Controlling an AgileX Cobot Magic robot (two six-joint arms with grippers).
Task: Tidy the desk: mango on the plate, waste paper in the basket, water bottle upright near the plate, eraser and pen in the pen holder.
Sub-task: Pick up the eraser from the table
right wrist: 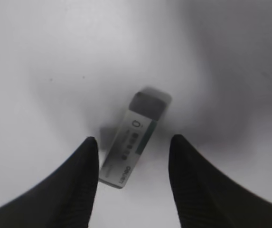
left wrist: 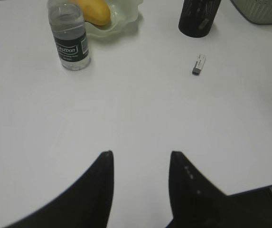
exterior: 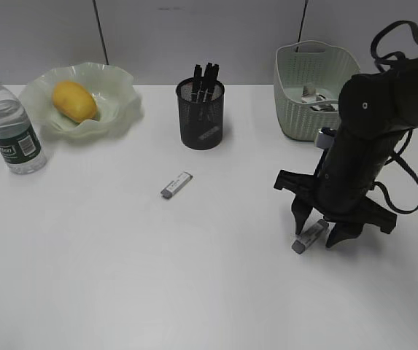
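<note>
My right gripper [exterior: 318,235] stands open, pointing down at the desk [exterior: 84,277], its fingers on either side of a white and grey eraser [exterior: 309,238] [right wrist: 135,142] that lies flat and slanted. A second eraser [exterior: 176,184] [left wrist: 199,64] lies mid-desk. The mango [exterior: 74,100] rests in the plate [exterior: 114,84]. The water bottle [exterior: 10,124] stands upright left of the plate. Dark pens stick out of the pen holder [exterior: 201,117]. Waste paper [exterior: 312,95] lies in the basket [exterior: 303,109]. My left gripper [left wrist: 141,153] hangs open over bare desk with nothing between its fingers.
The basket stands close behind my right arm [exterior: 369,131], at the back right. The pen holder sits at the back middle, about a hand's width behind the second eraser. Bare white desk stretches across the front left.
</note>
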